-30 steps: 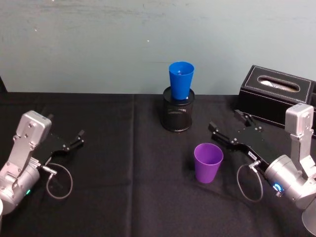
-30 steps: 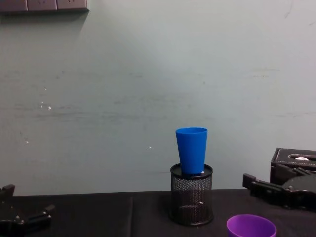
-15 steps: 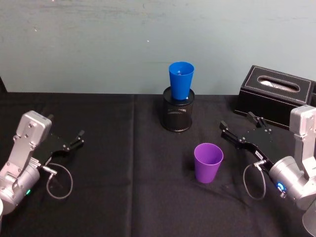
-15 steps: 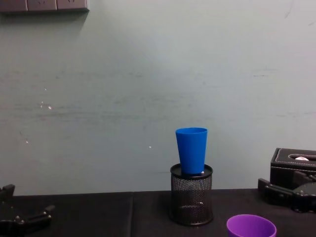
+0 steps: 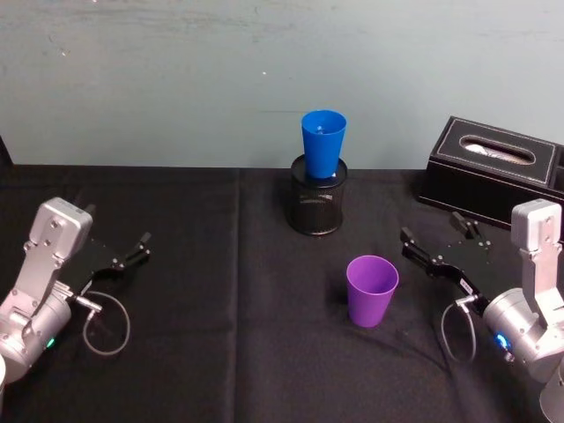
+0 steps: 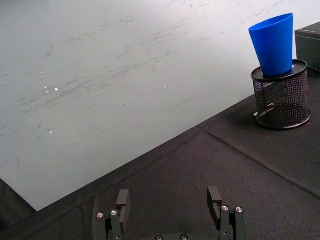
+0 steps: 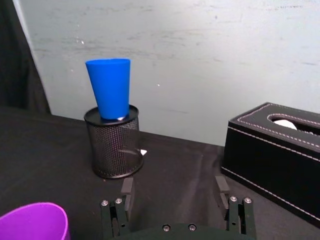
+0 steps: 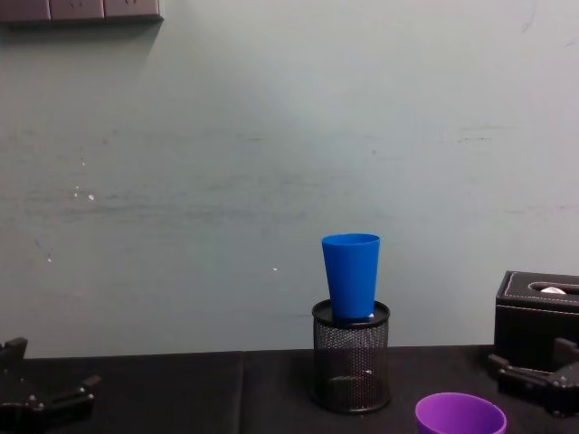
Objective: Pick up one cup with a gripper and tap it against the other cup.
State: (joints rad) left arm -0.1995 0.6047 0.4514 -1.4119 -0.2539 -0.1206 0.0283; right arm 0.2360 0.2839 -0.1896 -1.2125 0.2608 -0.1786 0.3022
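The purple cup (image 5: 371, 291) stands upright on the black cloth, right of centre; its rim also shows low in the chest view (image 8: 460, 416) and the right wrist view (image 7: 32, 222). Behind it the blue cup (image 5: 322, 145) sits upright on top of a black mesh holder (image 5: 317, 210), also seen from both wrists (image 6: 272, 44) (image 7: 110, 87). My right gripper (image 5: 432, 226) is open and empty, to the right of the purple cup with a clear gap, its fingers (image 7: 127, 192) spread wide. My left gripper (image 5: 116, 223) rests open at the far left (image 6: 169, 191).
A black tissue box (image 5: 489, 167) stands at the back right, just behind the right gripper, and also shows in the right wrist view (image 7: 272, 150). A plain wall closes the far side of the table (image 5: 220, 308).
My right gripper has drawn back to the right and toward me, away from the purple cup. Both cups and the left arm have stayed put.
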